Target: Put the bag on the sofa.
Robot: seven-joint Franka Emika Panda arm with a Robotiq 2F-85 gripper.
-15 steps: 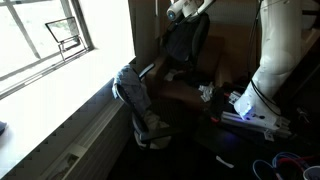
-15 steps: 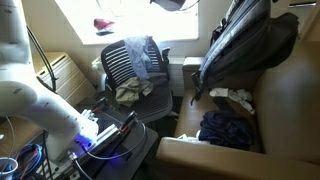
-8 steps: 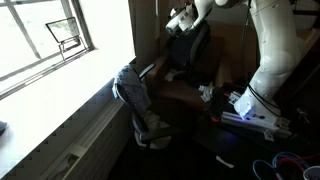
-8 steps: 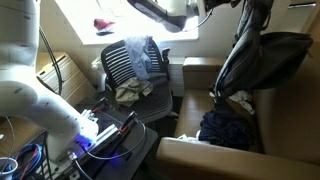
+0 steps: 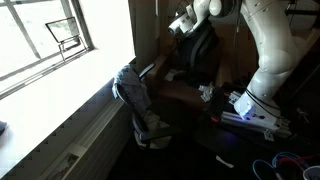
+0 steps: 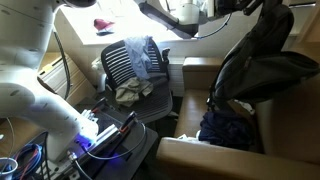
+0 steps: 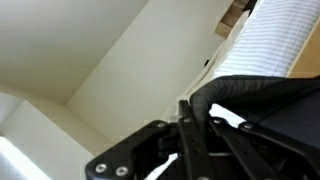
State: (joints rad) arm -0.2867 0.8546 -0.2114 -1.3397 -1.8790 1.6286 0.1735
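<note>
- Black, soft cloth makes up the bag (image 6: 255,70). It hangs long and floppy, full of folds, up in the air over the sofa (image 6: 225,160).
- The low end of the bag comes close to the sofa's back. I cannot tell if it touches.
- The gripper (image 7: 192,115) has its fingers squeezed tight on a black strap at the top of the bag.
- The sofa is brown and smooth, like leather, with fat padded arms and a high back.
- A dark blue cloth (image 6: 228,128) lies crumpled on the seat, right under the bag. A small white thing (image 6: 240,102) lies just behind it. Both are in the way on the seat.
- Beside the sofa stands a swivel chair (image 6: 125,70) with a back full of little holes.
- A grey-blue garment (image 6: 143,50) is draped over that chair.
- The big round white robot arm (image 6: 25,60) curves up at the side.
- A bright window (image 5: 45,35) with a pale frame is near the chair in an exterior view.
</note>
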